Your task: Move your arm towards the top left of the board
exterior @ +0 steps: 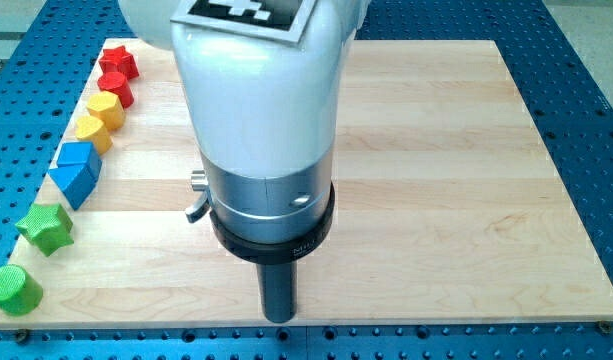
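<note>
My tip point(278, 318) rests on the wooden board point(436, 150) near its bottom edge, a little left of the middle. The arm's white and silver body point(261, 110) hides the board's centre. A column of blocks runs down the board's left edge, far to the left of my tip: a red star point(118, 63), a red cylinder point(116, 86), a yellow hexagonal block point(106, 108), a second yellow block point(93, 131), two blue blocks together point(74, 171), a green star point(45, 228) and a green cylinder point(11, 289). My tip touches no block.
The board lies on a blue perforated table point(586, 80) that shows on all sides. A small silver fitting point(197, 195) sticks out of the arm's left side.
</note>
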Controlling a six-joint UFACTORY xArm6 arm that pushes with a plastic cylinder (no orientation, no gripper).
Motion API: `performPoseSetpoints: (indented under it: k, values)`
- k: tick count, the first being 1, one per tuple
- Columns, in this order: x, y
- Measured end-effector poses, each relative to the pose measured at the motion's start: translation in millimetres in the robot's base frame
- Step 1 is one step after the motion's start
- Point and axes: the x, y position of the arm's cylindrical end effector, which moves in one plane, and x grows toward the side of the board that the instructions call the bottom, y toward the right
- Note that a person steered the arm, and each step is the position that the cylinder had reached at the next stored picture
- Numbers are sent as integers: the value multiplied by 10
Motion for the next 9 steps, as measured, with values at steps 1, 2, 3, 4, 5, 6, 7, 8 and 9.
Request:
performPoseSetpoints:
  k: [1, 2, 3, 4, 5, 6, 7, 8, 9]
  values:
    - [-206, 211]
    - [-985, 451]
    - [-1510, 554]
    - [-2015, 676]
    - [-2475, 809]
    - [-3041, 658]
    - [-3382, 182]
    - [-3641, -292]
    - [-3778, -793]
